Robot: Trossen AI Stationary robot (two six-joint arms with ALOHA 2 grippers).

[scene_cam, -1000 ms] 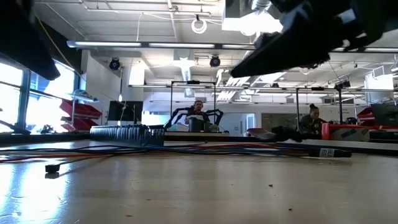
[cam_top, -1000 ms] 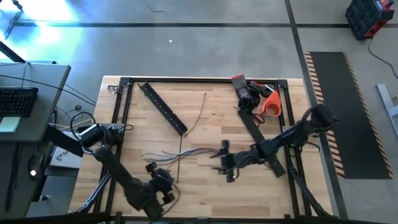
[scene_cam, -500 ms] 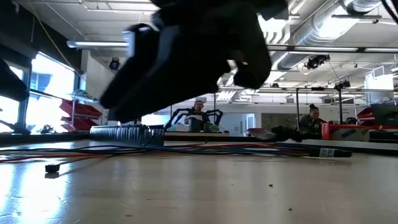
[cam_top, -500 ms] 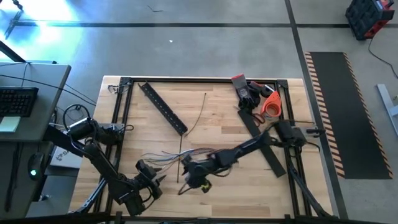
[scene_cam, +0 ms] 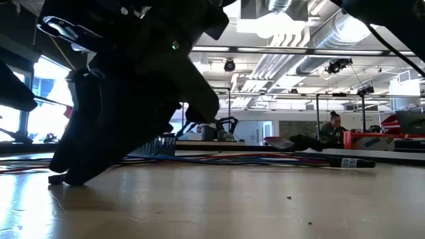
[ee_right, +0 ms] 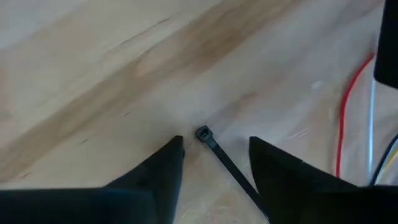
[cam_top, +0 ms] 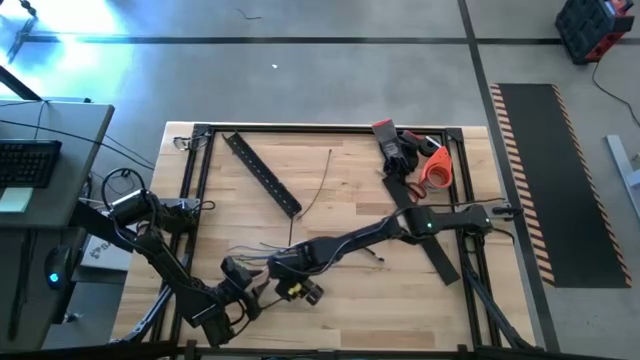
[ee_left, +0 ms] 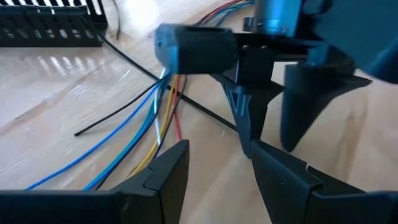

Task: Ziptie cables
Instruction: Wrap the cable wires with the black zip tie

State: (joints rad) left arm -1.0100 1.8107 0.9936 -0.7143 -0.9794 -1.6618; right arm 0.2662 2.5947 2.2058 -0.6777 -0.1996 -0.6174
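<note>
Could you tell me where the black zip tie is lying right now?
In the right wrist view the zip tie lies flat on the wooden table, its head between the open right tool fingers, beside the cables.

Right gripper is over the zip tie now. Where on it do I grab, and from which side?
Take the zip tie by its strap just behind the square head, coming straight down. It lies flat on the table, and the open right gripper straddles it, so the fingers would close across the thin strap. The left gripper waits open nearby.
</note>
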